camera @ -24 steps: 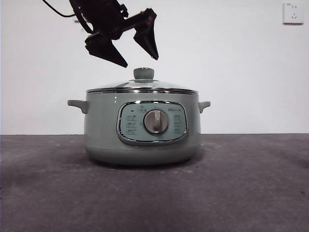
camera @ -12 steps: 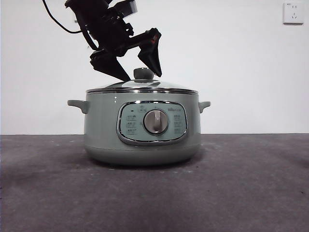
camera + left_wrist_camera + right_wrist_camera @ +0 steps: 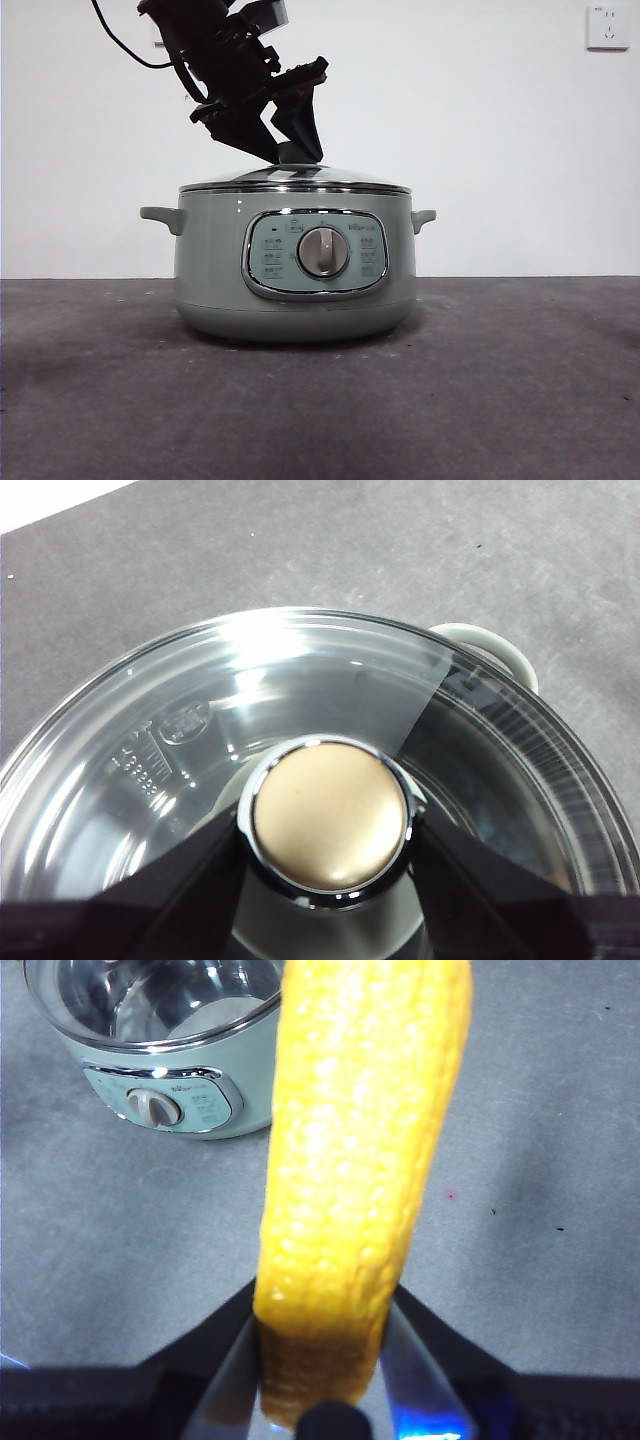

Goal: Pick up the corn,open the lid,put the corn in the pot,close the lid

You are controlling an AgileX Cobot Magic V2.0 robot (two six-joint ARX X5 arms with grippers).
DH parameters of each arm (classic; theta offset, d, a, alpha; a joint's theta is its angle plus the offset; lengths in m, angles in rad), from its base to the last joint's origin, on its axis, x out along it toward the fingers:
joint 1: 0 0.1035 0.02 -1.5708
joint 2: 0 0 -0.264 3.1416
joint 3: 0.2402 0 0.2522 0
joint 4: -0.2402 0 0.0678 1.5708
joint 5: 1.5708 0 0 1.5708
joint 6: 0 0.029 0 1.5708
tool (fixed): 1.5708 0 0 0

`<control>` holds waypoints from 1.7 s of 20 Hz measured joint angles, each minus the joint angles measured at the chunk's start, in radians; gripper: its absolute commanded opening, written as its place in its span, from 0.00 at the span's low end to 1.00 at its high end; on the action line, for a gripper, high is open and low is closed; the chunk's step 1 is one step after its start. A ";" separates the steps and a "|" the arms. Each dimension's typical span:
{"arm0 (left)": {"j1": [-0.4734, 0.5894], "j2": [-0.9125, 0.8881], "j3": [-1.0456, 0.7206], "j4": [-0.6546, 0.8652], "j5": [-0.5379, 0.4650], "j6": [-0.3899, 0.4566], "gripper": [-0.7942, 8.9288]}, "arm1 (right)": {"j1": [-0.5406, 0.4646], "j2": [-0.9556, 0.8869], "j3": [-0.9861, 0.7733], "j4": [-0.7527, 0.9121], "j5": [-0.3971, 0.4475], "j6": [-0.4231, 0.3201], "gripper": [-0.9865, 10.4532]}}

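The sage-green pot [image 3: 210, 270] stands mid-table with the glass lid [image 3: 300, 178] on it. My left gripper [image 3: 293, 155] has come down from the upper left and is shut on the lid's knob [image 3: 328, 820], one black jaw pressing each side. In the front view the jaws hide most of the knob. The lid still rests on the pot's rim. In the right wrist view, the yellow corn [image 3: 360, 1160] stands upright in my right gripper [image 3: 325, 1360], which is shut on its lower end, off to one side of the pot [image 3: 180, 1100] and above the table.
Grey table surface [image 3: 500, 380] stretches around the pot. A side handle [image 3: 490, 640] sticks out past the lid's rim. A white wall socket [image 3: 607, 27] sits at the top right. A black cable [image 3: 120, 45] trails from the left arm.
My left gripper came down from above the lid onto the knob, and its jaws drew together around it. The pot and lid have not moved.
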 measured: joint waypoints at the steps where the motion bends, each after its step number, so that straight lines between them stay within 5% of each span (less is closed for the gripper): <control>1: 0.000 0.000 0.000 0.000 0.000 -0.001 0.07 | 0.000 0.000 0.000 0.000 0.000 0.000 0.08; 10: -0.001 -0.014 0.010 -0.021 -0.005 -0.013 0.07 | 0.000 0.000 0.000 0.001 0.000 0.000 0.08; 17: 0.018 -0.227 0.011 -0.041 -0.003 -0.019 0.07 | 0.000 0.000 0.000 0.046 -0.002 0.000 0.08; 21: 0.041 -0.397 0.011 -0.166 -0.016 -0.019 0.07 | 0.000 0.029 0.000 0.145 -0.109 0.000 0.08; 29: 0.060 -0.699 -0.009 -0.372 -0.076 -0.014 0.07 | 0.001 0.306 0.085 0.336 -0.269 0.034 0.08; 34: 0.060 -0.905 -0.243 -0.372 -0.080 -0.028 0.07 | 0.064 0.580 0.331 0.343 -0.278 0.041 0.08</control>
